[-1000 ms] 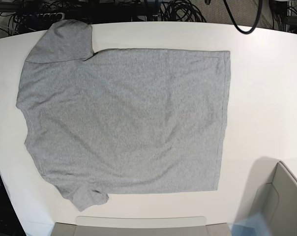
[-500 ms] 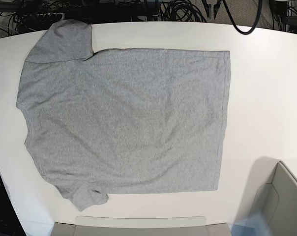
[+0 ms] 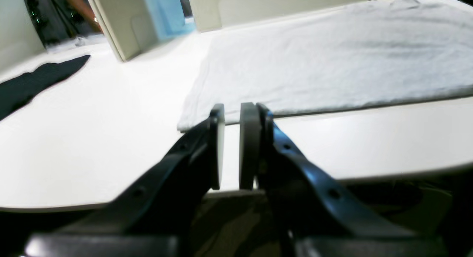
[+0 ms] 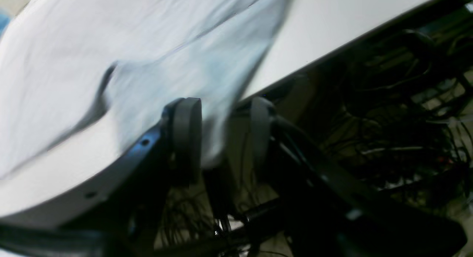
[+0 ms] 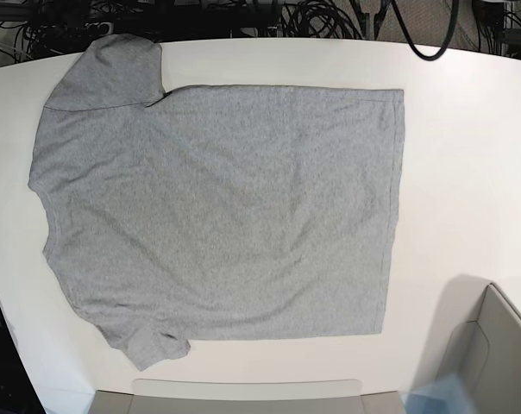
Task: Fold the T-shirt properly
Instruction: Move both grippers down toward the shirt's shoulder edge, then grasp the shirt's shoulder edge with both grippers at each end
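The heather-grey T-shirt (image 5: 217,207) lies flat on the white table (image 5: 467,172), plain side up, neck end to the left and hem to the right. My left gripper (image 3: 232,146) hovers off the table's far edge, pointing at the T-shirt's (image 3: 332,53) hem corner. A narrow gap separates its pads and nothing is between them. Its dark tips (image 5: 374,15) just show at the top of the base view. My right gripper (image 4: 221,138) stands open off the table edge, in front of a blurred sleeve (image 4: 207,64), which it does not touch.
Beige bins stand at the near edge, one in the middle (image 5: 243,392) and one at the right corner (image 5: 493,354); the latter also shows in the left wrist view (image 3: 122,24). Black cables (image 5: 312,17) hang beyond the far edge.
The T-shirt has not moved. Dark gripper tips have come into the base view's top edge, right of the middle.
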`<state>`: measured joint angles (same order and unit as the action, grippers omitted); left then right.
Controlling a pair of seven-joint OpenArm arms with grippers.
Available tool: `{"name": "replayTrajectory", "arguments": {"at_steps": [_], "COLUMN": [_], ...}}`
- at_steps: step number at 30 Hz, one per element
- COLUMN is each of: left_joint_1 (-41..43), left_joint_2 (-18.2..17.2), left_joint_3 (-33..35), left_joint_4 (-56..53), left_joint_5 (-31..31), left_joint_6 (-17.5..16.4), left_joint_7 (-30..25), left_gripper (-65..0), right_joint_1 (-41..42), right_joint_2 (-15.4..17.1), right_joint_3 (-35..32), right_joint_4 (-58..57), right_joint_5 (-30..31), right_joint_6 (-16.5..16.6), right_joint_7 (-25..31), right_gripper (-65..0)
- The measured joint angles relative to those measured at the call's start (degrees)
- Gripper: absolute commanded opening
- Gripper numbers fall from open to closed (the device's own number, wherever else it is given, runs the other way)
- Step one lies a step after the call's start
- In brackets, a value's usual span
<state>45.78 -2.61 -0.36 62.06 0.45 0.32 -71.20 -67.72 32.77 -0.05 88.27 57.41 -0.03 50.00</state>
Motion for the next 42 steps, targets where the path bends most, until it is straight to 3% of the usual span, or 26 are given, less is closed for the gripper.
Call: {"name": "replayTrajectory", "arguments": {"at_steps": [5, 11, 13, 15, 23, 31, 39, 42], "left_joint_1": [-0.04, -0.04, -0.04, -0.02, -0.04, -1.03, -1.27, -1.29], "left_joint_2": [1.18, 2.47, 2.27, 2.29, 2.25, -0.22, -0.39, -0.42], "left_joint_3": [-0.11, -1.11, -1.22, -1.95, -3.98, -4.26, -4.26, -4.26], "left_joint_4": [3.93, 4.96, 4.96, 5.07, 5.05, 5.05, 8.04, 9.46], "left_joint_5": [-0.37, 0.02, -0.02, -0.02, 0.0, -0.02, 0.17, -0.07], "left_joint_6": [0.13, 0.09, 0.11, 0.11, 0.09, 0.09, 0.09, 0.09], "left_joint_7": [4.28, 5.18, 5.18, 5.18, 5.22, 5.22, 11.65, 14.16], "left_gripper": [-56.1, -56.1, -56.1, -56.1, -56.1, -56.1, -56.1, -56.0], "right_joint_1": [0.24, 3.82, 5.88, 8.04, 13.44, 14.84, 15.87, 16.46], "right_joint_2": [4.07, 4.33, 4.28, 3.76, -0.63, -4.44, -6.45, -6.32], "right_joint_3": [-0.17, -0.52, -1.7, -2.03, -1.99, -1.25, 1.99, 2.27], "right_joint_4": [-2.47, -2.51, -2.51, -2.54, -2.6, -2.6, -5.05, -4.39], "right_joint_5": [1.38, 1.57, 2.23, 1.73, 1.53, 1.57, 1.33, 1.36], "right_joint_6": [-0.04, -0.04, -0.09, -0.02, -0.24, 0.02, 0.83, 0.79], "right_joint_7": [-0.33, -0.55, -4.61, -9.11, -16.61, -17.2, -16.61, -19.21], "right_gripper": [-42.4, -42.4, -42.4, -42.4, -42.4, -42.4, -42.4, -42.4]}}
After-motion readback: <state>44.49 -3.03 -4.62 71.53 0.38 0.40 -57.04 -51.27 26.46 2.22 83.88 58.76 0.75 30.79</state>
